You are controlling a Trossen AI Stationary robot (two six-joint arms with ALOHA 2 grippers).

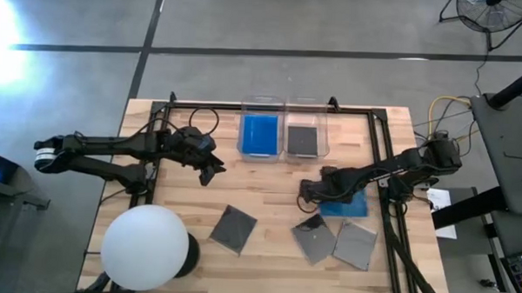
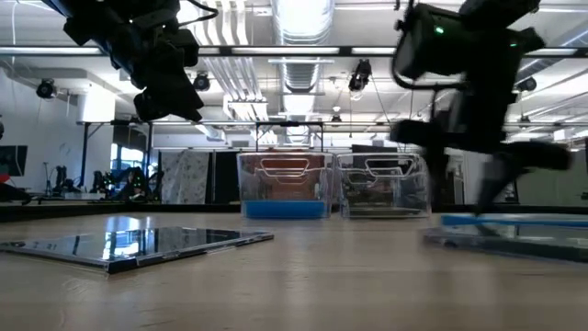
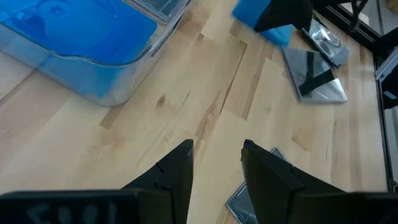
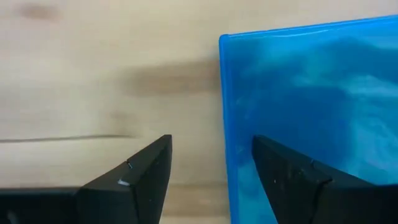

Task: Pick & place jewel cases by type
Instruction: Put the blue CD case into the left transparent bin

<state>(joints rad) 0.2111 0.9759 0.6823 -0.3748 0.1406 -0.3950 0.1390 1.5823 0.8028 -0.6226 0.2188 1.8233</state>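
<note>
A bright blue jewel case (image 1: 350, 204) lies flat on the table's right side, its near edge over a grey case (image 1: 314, 240). My right gripper (image 1: 305, 193) is open and low at the blue case's left edge (image 4: 225, 93). One finger is over the case and one over bare wood; I cannot tell if they touch. Two more grey cases (image 1: 233, 228) (image 1: 355, 245) lie flat near the near edge. My left gripper (image 1: 212, 171) hangs open in the air (image 3: 216, 155) left of the bins.
Two clear bins stand side by side at the far edge. The left one (image 1: 261, 133) holds blue cases and the right one (image 1: 303, 139) holds a dark grey case. A white globe (image 1: 144, 245) sits at the near left corner. Bare wood lies between the arms.
</note>
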